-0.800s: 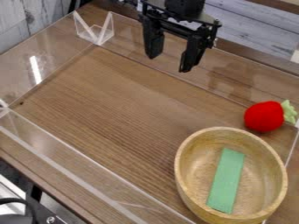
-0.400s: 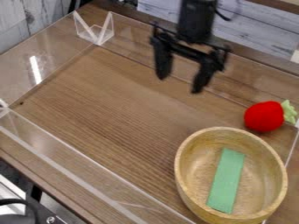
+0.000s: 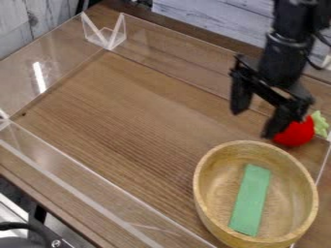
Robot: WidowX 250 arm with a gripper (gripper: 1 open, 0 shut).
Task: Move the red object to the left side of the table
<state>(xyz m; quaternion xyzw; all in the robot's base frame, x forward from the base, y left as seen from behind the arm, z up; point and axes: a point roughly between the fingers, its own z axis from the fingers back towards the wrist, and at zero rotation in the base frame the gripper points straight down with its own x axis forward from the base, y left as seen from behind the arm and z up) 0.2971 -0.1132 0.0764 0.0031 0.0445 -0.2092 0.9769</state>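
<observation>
The red object (image 3: 297, 132) is a small round red toy fruit with a pale green leafy top, lying at the right edge of the table (image 3: 130, 116). My gripper (image 3: 260, 113) hangs open just to its left, pointing down, with the right finger (image 3: 281, 122) partly in front of the fruit. Nothing sits between the fingers. The fruit's left side is hidden by that finger.
A round light-wood bowl (image 3: 223, 165) with a flat green strip (image 3: 251, 199) inside stands at the front right, just below the fruit. Low clear acrylic walls (image 3: 77, 179) edge the tabletop. A clear bracket (image 3: 104, 32) stands at the back left.
The gripper has travelled from the back middle of the table to the right and down, arriving beside the red fruit. It stayed open. The fruit and bowl have not moved.
</observation>
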